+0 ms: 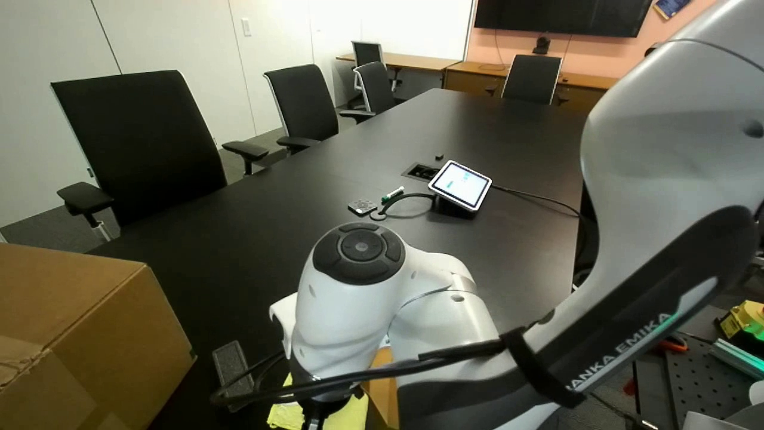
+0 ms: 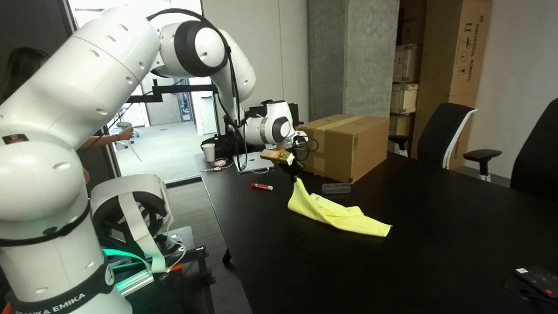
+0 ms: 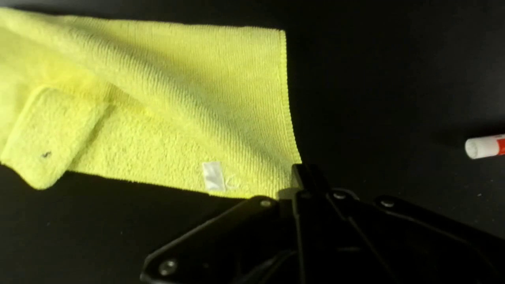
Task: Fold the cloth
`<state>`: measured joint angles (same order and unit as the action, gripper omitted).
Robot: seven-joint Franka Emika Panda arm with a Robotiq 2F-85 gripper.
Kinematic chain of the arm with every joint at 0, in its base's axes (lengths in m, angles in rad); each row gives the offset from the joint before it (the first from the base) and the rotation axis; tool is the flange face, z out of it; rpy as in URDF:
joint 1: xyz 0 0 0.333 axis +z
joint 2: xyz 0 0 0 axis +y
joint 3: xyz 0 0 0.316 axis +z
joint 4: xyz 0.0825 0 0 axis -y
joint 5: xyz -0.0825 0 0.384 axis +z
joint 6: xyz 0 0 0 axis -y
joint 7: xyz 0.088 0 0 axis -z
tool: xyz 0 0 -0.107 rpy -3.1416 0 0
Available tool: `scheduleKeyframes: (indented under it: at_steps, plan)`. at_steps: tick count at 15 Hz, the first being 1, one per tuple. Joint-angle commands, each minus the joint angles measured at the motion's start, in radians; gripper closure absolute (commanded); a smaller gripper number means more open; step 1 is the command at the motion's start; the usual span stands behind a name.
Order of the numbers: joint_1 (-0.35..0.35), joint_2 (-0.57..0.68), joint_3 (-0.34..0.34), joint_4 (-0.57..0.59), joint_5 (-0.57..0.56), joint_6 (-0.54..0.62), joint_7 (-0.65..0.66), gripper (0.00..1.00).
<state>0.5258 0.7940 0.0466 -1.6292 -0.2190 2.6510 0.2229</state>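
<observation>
Though ribbed, rumpled yellow cloth (image 3: 165, 104).

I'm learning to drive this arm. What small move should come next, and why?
I'd probably draw the raised corner over the rest of the cloth, because the pincer seems shut on that corner while the far end lies on the table, so moving that way should lay a fold.

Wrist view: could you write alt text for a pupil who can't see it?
The end effector grips a corner of a rumpled yellow cloth with a white label. A marker shows partly at the right edge, on the dark table.
</observation>
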Motion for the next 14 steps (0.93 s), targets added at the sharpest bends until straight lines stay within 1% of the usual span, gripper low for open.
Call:
scheduleKeyframes:
  at_steps: [1, 3, 4, 5, 7, 11, 12, 13, 14]
  plan:
    - [0.046, 0.051, -0.052, 0.162, -0.048, -0.005, 0.031, 0.98]
    - [0.044, 0.076, -0.045, 0.217, -0.047, -0.002, 0.008, 0.98]
    - [0.063, 0.088, -0.064, 0.229, -0.071, 0.02, 0.015, 0.99]
    - [0.091, 0.111, -0.1, 0.256, -0.109, 0.041, 0.037, 0.99]
    - [0.114, 0.165, -0.139, 0.314, -0.141, 0.036, 0.056, 0.99]
    - [0.135, 0.259, -0.19, 0.396, -0.138, 0.0, 0.089, 0.99]
    - [0.131, 0.278, -0.196, 0.415, -0.125, -0.007, 0.099, 0.97]
    - [0.119, 0.29, -0.189, 0.433, -0.104, -0.019, 0.107, 0.71]
    - [0.107, 0.301, -0.182, 0.444, -0.089, -0.029, 0.108, 0.71]
